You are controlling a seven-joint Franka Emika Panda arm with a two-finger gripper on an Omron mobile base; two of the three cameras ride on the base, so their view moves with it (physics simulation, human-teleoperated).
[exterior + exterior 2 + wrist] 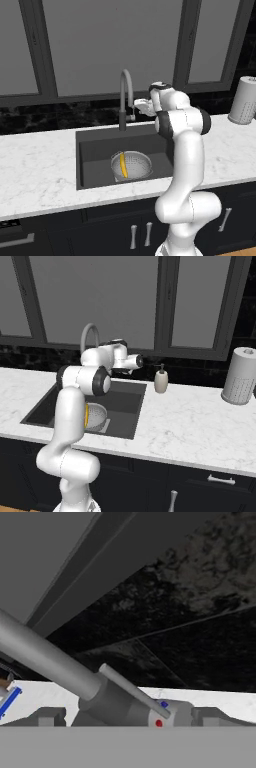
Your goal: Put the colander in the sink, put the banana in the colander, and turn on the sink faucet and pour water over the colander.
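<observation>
Banana (pixel 123 166) lies in the colander (pixel 134 165), down in the sink (pixel 95 150); the arm half-hides both from the right. Pincer (pixel 125 718) spread wide at the faucet (pixel 123 95) lever (pixel 132 689), fingertips cut off.

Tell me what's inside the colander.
The colander in the sink holds a banana, lying against its left inner wall. The right base view hides most of this behind the arm.

Even, flat rendered light; soft, low-resolution edges; no glare.
</observation>
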